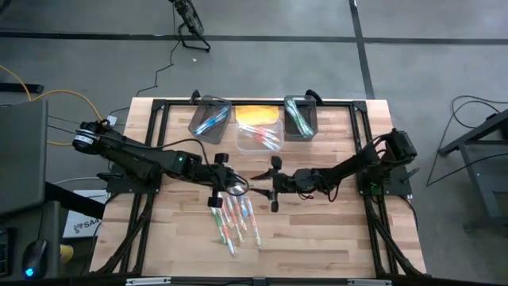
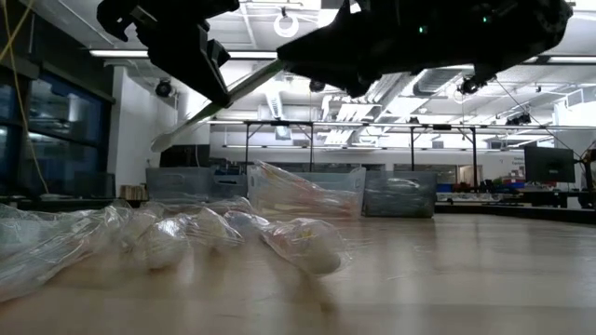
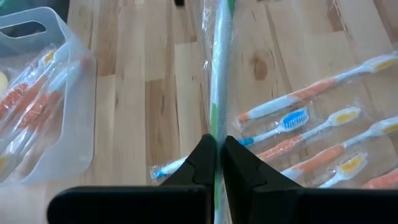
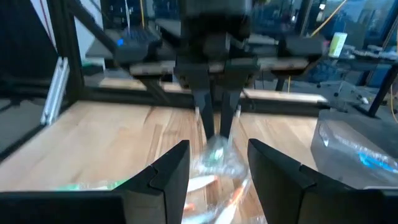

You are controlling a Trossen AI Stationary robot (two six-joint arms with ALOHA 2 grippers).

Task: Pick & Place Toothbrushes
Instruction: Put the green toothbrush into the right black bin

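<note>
My left gripper [image 3: 219, 149] is shut on a green toothbrush [image 3: 221, 74] in a clear wrapper and holds it above the table's middle [image 1: 228, 183]. My right gripper [image 4: 217, 177] stands open and level, facing it from the table's right side [image 1: 262, 179]. The wrapper's end [image 4: 214, 152] shows just ahead of the gap between the right fingers. Several wrapped toothbrushes [image 1: 235, 218] with orange, blue and white handles lie flat on the wood below and nearer the front edge. My left gripper pinches the wrapped green toothbrush's shaft [image 3: 217, 127] between its two fingers, coming slanting down from the table's left. The toothbrush [image 2: 219, 102] is lifted clear of the table and tilted, its higher end toward my right gripper.
Three bins stand in a row at the far edge: a left one [image 1: 210, 119] with blue toothbrushes, a clear middle one [image 1: 260, 137] with orange ones and a right one [image 1: 300, 117] with green ones. A yellow object [image 1: 258, 115] lies behind the middle bin.
</note>
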